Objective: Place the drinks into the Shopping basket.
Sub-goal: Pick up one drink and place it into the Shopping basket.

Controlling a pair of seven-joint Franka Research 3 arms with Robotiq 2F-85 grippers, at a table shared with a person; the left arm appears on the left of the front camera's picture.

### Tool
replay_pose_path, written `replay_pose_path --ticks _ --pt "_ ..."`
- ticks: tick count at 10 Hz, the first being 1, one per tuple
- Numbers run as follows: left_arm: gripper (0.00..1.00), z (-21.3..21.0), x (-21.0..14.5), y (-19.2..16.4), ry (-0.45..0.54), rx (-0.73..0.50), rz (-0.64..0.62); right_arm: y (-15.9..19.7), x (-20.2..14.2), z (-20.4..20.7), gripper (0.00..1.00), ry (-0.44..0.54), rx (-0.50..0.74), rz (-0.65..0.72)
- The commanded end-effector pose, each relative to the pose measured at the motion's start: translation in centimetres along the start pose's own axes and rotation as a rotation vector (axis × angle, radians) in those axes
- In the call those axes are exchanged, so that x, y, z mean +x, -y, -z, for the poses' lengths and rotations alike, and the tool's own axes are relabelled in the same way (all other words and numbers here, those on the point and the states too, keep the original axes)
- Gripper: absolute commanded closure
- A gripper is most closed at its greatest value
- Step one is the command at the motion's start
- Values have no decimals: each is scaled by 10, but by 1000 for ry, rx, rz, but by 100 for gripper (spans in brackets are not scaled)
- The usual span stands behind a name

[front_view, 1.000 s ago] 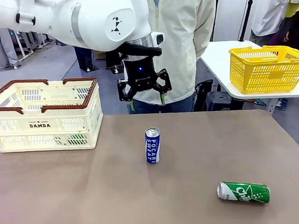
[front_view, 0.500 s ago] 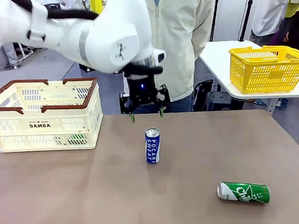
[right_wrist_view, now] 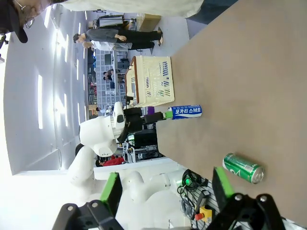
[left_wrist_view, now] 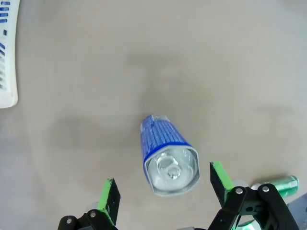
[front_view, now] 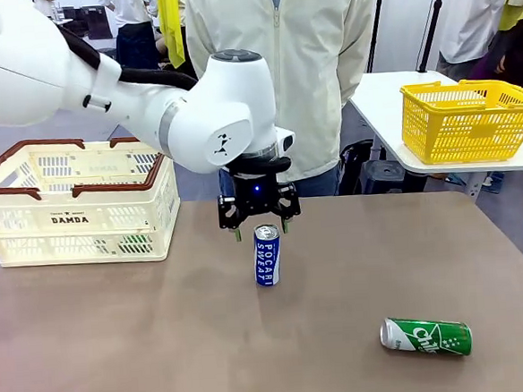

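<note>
1. The left gripper (front_view: pixel 261 230) hangs over the upright blue Pocari Sweat can (front_view: pixel 266 255), jaws spread wide and empty, with its green pads either side of the silver top and not touching it.
2. The can looks stiff but thin-walled, slick and probably light. Best taken mid-body, squeezed gently to avoid tipping or denting it.
3. A green can (front_view: pixel 426 336) lies on its side at 4 o'clock from the blue can, and the DAMDA shopping basket (front_view: pixel 31 241) stands at 10 o'clock.
4. The right gripper (right_wrist_view: pixel 165 184) is open and holds nothing.

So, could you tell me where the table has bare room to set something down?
The near left of the table is bare, between the Shopping basket and the upright blue can. The far right corner, behind the lying green can, is free too. It is crowded around the blue can, where the open left gripper hangs over it.
</note>
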State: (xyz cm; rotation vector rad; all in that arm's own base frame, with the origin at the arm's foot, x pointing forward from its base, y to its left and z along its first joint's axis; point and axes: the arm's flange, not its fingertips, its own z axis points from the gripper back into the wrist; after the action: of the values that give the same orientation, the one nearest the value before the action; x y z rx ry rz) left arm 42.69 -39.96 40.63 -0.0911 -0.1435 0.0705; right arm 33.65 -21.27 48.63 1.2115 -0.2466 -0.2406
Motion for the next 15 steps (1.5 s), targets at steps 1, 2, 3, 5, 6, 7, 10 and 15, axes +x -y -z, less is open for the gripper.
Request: replay_pose_path --ticks 1,2,3,5,6,7,10,15 --pt "0 16 9 11 25 33 -18 -3 0 0 0 8 5 14" --pt "0 26 15 15 14 47 -17 -3 0 0 0 8 5 14" --pt "0 32 19 18 4 53 -12 -3 0 0 0 8 5 14" --pt "0 37 18 21 -12 40 -6 -3 0 0 0 8 5 14" --pt "0 37 17 22 -3 49 -17 -3 0 0 0 8 5 14" --pt "60 38 18 22 -29 50 -13 -3 0 0 0 8 5 14" --pt "100 36 15 20 -54 77 -6 -3 0 0 0 8 5 14" --pt "100 26 16 12 -64 78 -23 -3 0 0 0 8 5 14"
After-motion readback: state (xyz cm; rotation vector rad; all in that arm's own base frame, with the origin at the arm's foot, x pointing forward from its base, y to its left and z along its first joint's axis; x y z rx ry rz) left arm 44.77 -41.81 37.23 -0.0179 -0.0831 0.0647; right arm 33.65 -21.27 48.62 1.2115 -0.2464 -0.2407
